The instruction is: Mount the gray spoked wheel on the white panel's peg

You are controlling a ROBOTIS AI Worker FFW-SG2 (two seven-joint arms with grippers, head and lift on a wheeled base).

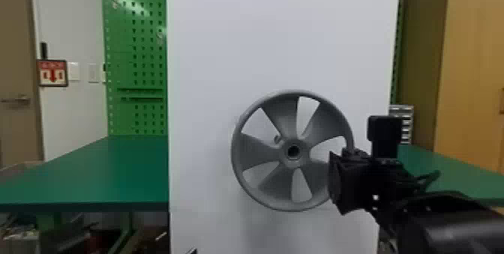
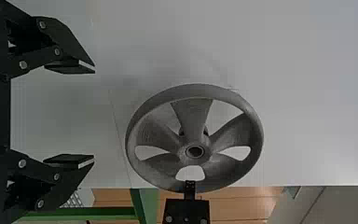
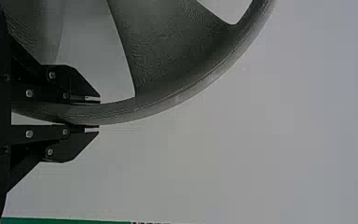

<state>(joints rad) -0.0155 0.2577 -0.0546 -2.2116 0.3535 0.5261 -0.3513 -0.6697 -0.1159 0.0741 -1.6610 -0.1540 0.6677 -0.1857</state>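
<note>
Wheel: upright before the white panel (image 1: 210, 66), its open face towards you; the wheel (image 1: 283, 122) appears to stand a little off the panel.
Right gripper: you have the right gripper (image 3: 95, 113) closed on the rim (image 3: 140, 109), one finger inside it and one outside, at the wheel's right edge.
Left gripper: your left gripper (image 2: 93, 114) has its fingers spread with nothing between them, aimed at the panel beside the wheel.
Axle line: runs through the hub (image 1: 300, 161) towards the panel, to the left of your grip, so you steer the bore from one side.
Peg: a small nub (image 1: 277, 139) shows through the spokes, above and left of the hub in the head view; it may be the peg or its mount. You can't tell from here whether the bore is lined up.
Nearer arm: the right, already holding.
In the way: the hub and spokes cover your sight of the peg; a twist at the rim could tilt the bore.
Next: centre the hub on the peg, keep the wheel square, then press panelward.
Around: green table (image 1: 93, 171) behind the panel, pegboard (image 1: 146, 47) at left.
</note>
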